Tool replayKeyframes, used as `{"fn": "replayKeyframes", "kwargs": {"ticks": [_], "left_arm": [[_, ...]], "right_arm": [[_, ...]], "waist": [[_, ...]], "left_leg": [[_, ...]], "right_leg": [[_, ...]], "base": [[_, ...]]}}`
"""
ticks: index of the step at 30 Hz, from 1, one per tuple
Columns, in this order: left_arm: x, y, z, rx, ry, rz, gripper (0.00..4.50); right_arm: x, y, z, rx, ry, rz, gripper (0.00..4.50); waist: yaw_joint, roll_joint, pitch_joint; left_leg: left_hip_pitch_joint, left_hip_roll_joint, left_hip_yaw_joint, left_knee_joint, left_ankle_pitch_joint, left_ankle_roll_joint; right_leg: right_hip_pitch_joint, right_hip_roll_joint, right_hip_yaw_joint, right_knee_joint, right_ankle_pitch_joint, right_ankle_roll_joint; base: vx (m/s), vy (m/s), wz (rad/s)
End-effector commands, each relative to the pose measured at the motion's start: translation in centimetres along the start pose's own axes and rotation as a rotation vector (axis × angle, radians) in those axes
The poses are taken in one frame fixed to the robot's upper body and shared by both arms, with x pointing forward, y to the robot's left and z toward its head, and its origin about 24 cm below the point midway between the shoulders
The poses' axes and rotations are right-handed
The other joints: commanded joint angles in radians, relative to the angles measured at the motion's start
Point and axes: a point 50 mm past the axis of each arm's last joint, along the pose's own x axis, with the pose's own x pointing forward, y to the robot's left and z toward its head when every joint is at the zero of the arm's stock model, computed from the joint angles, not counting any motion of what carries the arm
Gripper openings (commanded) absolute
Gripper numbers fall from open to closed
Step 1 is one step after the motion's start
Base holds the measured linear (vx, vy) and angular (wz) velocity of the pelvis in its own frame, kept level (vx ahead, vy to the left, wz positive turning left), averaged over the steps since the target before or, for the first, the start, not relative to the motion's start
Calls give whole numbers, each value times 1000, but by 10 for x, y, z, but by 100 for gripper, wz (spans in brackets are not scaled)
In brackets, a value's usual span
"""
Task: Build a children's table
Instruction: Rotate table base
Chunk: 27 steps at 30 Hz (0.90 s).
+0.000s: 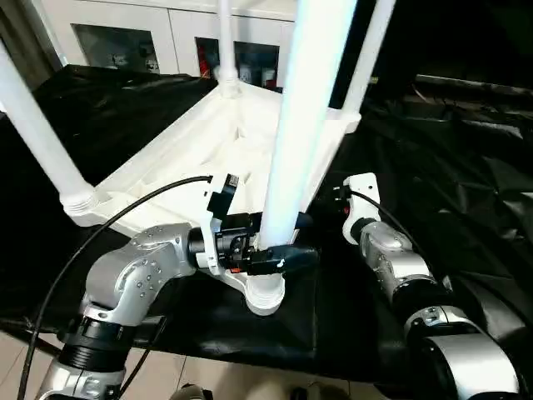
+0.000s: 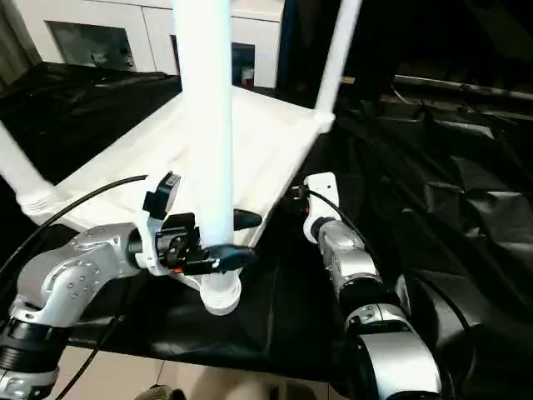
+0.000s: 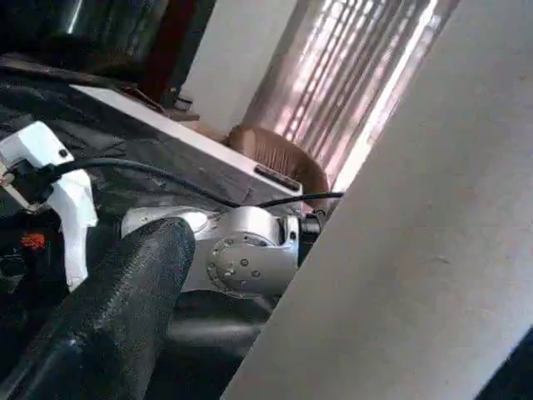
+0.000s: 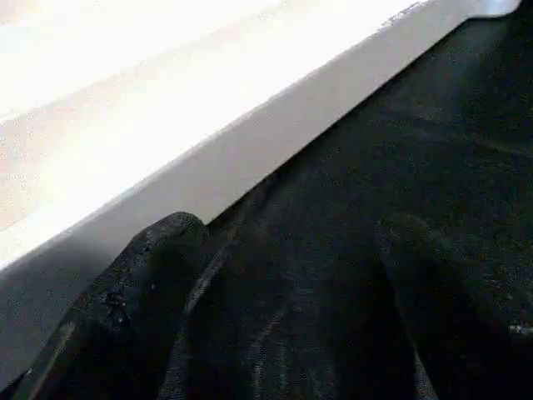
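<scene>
Left eye view has the white table top lying upside down on a black cloth, ribbed underside up, with legs already standing in its corner sockets: one at the far corner, one at the far right corner, and one at the left corner. The nearest leg rises out of the near corner socket, and the left gripper is wrapped around it low down, just above the socket, one black finger in front and one behind, jaws wide around the leg. Left wrist view backs that up, with a gap between the leg and a black finger. Over on the right side, the right gripper sits low beside the table's edge, fingers spread with just cloth between them, holding nothing. White cabinets stand behind.
</scene>
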Motion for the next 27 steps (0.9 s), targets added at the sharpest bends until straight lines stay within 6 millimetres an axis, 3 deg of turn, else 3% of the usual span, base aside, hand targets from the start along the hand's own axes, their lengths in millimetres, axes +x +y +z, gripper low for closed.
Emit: {"fn": "replayKeyframes", "kwargs": {"ticks": [1,7,12,15,18,21,24,27], "left_arm": [[11,-2,6,4,0,-66,450],[18,-3,-2,-5,87,-112,450],[19,0,-3,10,103,-95,450],[21,8,-2,54,93,-39,450],[22,27,3,146,94,125,450],[18,37,5,196,118,214,450],[6,45,10,251,162,284,450],[-6,47,12,279,201,310,450]], "right_arm": [[5,19,7,-17,-31,128,376],[4,34,2,-44,-8,271,376],[4,33,2,-51,-6,275,376],[3,26,5,-54,-26,234,376],[3,11,11,-66,-42,120,376],[3,1,14,-67,-48,46,376],[-1,-16,23,-31,-86,-30,376],[-5,-24,27,-33,-104,-30,376]], "waist": [[10,-6,-79],[8,-3,-81],[8,-1,-80],[11,0,-79],[15,-1,-79],[17,-3,-76],[18,-1,-76],[21,0,-79]], "left_leg": [[10,16,-8,-56,-161,27],[9,17,-10,-56,-152,34],[13,19,-10,-56,-156,34],[14,20,-10,-57,-164,28],[16,20,-10,-58,-173,17],[19,19,-12,-59,-216,-2],[18,17,-13,-59,-226,-9],[18,16,-12,-58,-215,-6]], "right_leg": [[57,-49,44,-66,-96,-231],[59,-51,43,-64,-85,-245],[58,-52,44,-66,-90,-258],[57,-51,44,-68,-95,-257],[56,-51,44,-71,-108,-247],[54,-52,43,-77,-185,-216],[52,-52,44,-80,-216,-196],[51,-50,43,-77,-189,-199]], "base": [[0,0,0],[0,0,0],[0,0,0],[0,0,0],[0,0,0],[0,0,0],[0,0,0],[0,0,0]]}}
